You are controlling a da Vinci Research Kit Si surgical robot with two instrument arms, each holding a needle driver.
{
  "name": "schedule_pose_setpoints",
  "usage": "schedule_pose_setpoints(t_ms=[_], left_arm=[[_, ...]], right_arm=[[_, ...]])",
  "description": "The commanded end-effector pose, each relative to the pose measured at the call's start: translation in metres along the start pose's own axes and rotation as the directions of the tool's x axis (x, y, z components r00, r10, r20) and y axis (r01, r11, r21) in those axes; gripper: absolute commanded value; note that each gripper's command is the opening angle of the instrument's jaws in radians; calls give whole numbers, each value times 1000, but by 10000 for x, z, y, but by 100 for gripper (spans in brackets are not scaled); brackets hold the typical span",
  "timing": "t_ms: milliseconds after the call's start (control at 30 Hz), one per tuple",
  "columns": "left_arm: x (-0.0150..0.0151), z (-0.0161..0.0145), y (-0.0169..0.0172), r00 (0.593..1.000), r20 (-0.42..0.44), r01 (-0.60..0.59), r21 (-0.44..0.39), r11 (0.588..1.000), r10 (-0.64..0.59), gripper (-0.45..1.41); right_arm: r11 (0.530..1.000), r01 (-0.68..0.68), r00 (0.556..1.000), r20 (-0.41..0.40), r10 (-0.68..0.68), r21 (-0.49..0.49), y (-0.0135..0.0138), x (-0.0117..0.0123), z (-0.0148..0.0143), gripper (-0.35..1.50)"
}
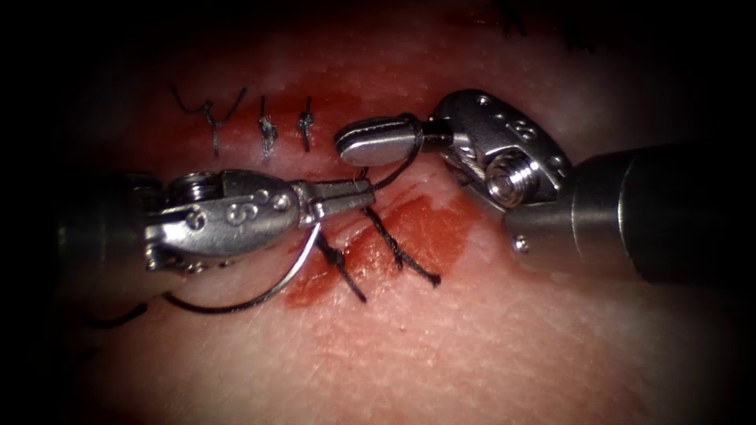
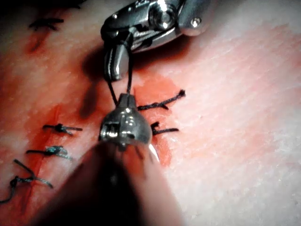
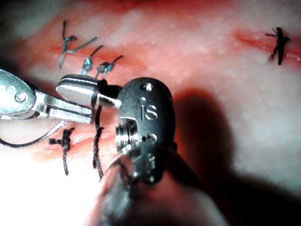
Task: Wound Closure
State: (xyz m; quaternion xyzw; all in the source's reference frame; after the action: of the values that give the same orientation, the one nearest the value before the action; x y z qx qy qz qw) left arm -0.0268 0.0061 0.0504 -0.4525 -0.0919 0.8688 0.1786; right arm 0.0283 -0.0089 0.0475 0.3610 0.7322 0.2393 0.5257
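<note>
Left tool (image 1: pixel 358 189): enters from the endoscope view's left, jaws pressed together at their tips on the thread (image 1: pixel 394 169). No gap shows between them.

Right tool (image 1: pixel 378 140): enters from the right, jaws closed flat against each other, just above the left tool's tips. The thread is looped around these closed jaws near their base (the right wrist view shows the dark wrap (image 3: pixel 99 89) most plainly); the jaws pinch nothing between them.

Needle (image 1: pixel 272 290): curved, held in the left tool's jaws near their base and not set in the tissue. One end is at the left tool's jaws; the other end reaches toward the left.

Thread: runs from the left tool's tips up in a short arc to the right tool's jaws.

Cut thread ends (image 1: pixel 402 252): two dark tails lying below the tools, over the red fluid (image 1: pixel 425 228).

Stitches (image 1: pixel 268 130): three knotted, in a row above the left tool.

Red fluid: a patch on the tissue beneath and between both tools.
</note>
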Motion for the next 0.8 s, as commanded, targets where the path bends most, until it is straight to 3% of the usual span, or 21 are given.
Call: schedule_pose_setpoints(t_ms=[33, 200, 333, 700, 733, 767, 800], left_arm=[[-2, 9, 3, 1000, -4, -2, -8, 1000, 2, -45], [-3, 14, 4, 1000, -12, -13, -20, 1000, 13, -45], [-4, 16, 3, 1000, -15, -18, -23, 1000, 18, -45], [-5, 17, 6, 999, -15, -29, -46, 999, 29, -45], [-5, 17, 7, 999, -12, -30, -48, 998, 29, -45], [-4, 17, 9, 1000, -5, -30, -47, 998, 30, -45], [-4, 17, 9, 1000, -5, -30, -47, 998, 30, -45]], right_arm=[[999, 26, 999, 25, -27, 31, 4, -1, 6, -35], [968, 112, 974, 169, -152, 225, -4, 3, 11, -35], [932, 142, 946, 231, -226, 333, -8, 0, 14, -35], [822, 246, 818, 344, -460, 514, -20, -12, 17, -35], [808, 254, 799, 355, -485, 532, -21, -14, 18, -27], [790, 259, 769, 377, -517, 556, -22, -17, 19, -5], [790, 259, 769, 377, -517, 556, -22, -17, 19, -5]])
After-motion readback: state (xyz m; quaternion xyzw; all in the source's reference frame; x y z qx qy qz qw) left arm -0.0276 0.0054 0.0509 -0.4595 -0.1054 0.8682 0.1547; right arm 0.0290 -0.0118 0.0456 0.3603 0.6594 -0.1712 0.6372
